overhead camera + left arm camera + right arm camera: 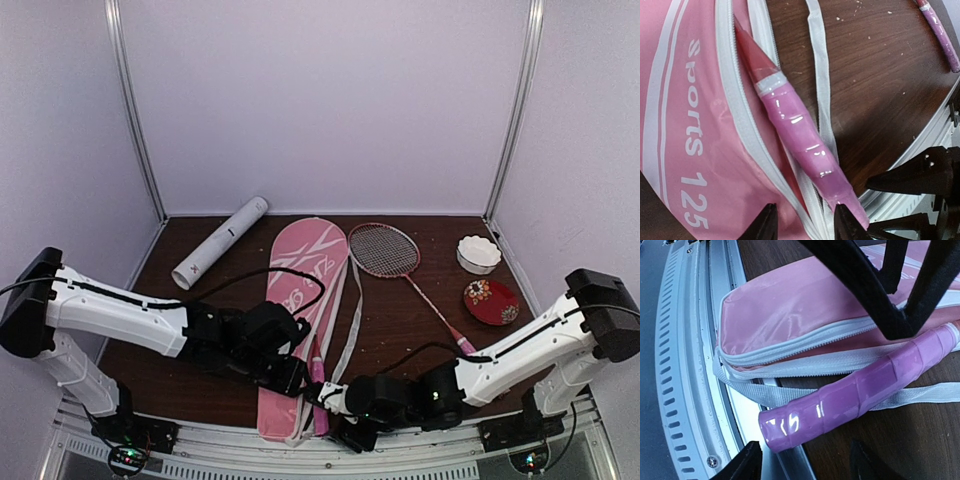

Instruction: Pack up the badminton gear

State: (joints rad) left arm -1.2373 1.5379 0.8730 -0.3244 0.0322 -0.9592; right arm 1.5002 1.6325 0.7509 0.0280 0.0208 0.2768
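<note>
Racquets, two, with red frames and glossy pink grips. The first racquet [384, 250] lies bare on the table [395, 340], head far, grip near right, just beside one red dish [491, 301]. The second racquet [800, 135] is inside the cover [300, 290]; only its grip and red cone poke out of the open zip at the near end. The one cover is pink with white stripes and "Sports 125" print. It lies lengthways mid-table with white straps trailing. One white tube [220, 242] lies slanted far left. One white scalloped bowl shows far right; whether others nest in it cannot be told. The left gripper [805, 227] is spread and empty beside the grip. The right gripper [805, 465] is also spread, straddling the butt end without pinching it.
</note>
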